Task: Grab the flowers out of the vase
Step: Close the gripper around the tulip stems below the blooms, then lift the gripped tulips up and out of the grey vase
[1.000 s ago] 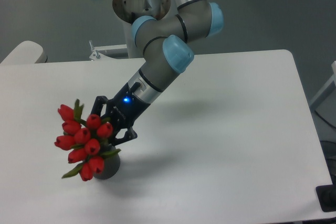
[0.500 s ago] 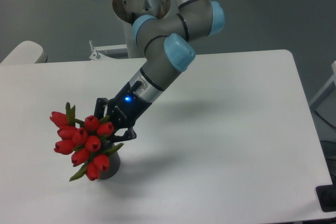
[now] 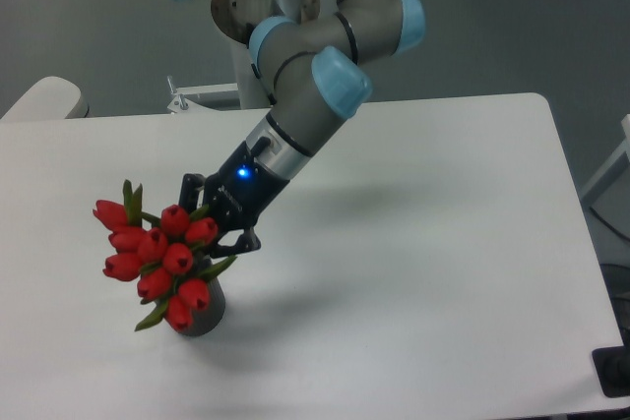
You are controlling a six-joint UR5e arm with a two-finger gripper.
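Observation:
The flowers (image 3: pixel 157 258), a bunch of red tulip buds with green leaves, lean to the left over the vase (image 3: pixel 205 316). The vase is a small dark grey cylinder on the white table (image 3: pixel 413 243), and only its lower right part shows under the buds. My gripper (image 3: pixel 215 231) reaches down from the upper right into the right side of the bunch. It is shut on the flowers at their stems. The buds hide its fingertips and the stems. The lowest buds still hang at the vase's mouth.
The arm's base column (image 3: pixel 266 7) stands behind the table's far edge. A pale rounded object (image 3: pixel 44 100) sits past the table's left rear corner. A dark item (image 3: pixel 615 371) shows at the right edge.
The gripper and arm have risen a little, and the bunch has moved up and straightened with them. The vase has stayed in place.

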